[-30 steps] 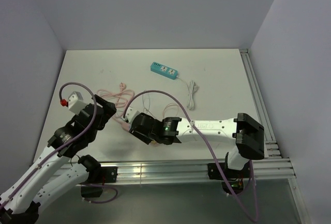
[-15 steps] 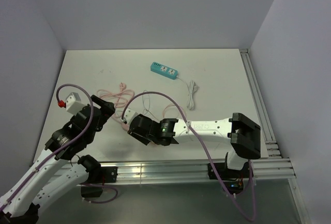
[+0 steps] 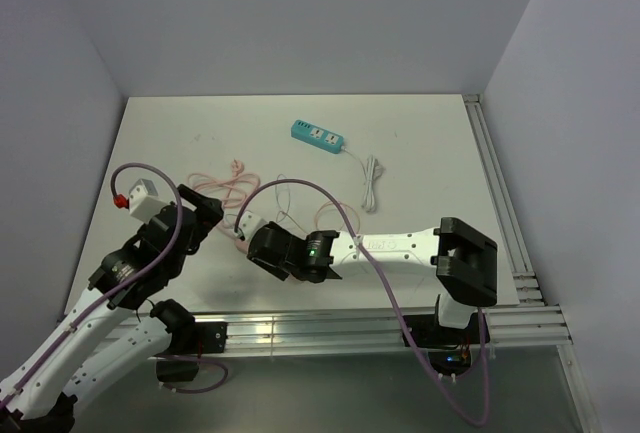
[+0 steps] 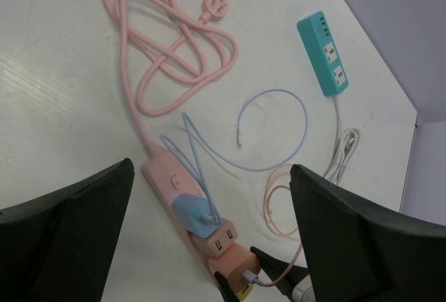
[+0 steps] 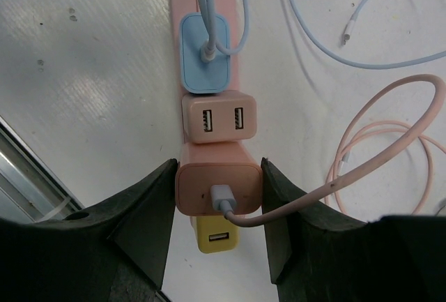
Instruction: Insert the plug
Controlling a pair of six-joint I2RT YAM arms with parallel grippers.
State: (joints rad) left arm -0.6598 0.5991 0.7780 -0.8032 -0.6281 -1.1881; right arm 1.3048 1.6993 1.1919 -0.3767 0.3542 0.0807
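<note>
Compared with a second ago, you have swung the right arm (image 3: 395,245) leftward: its elbow block (image 3: 466,256) now sits further left, and the right gripper (image 3: 244,230) has edged slightly left and nearer.

Two power strips (image 4: 325,54) (image 4: 162,169), four chargers (image 5: 205,54) (image 5: 219,117) (image 5: 198,185) (image 5: 213,239)

Chargers (image 4: 195,215) in row on near strip (image 4: 164,173); cord coil (image 4: 122,30) behind; second strip (image 4: 324,54) beyond.

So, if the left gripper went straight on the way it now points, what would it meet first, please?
Probably the pink power strip, near its blue charger, in line between the open jaws of the left gripper; depth is unclear, so it might touch the table just short.
</note>
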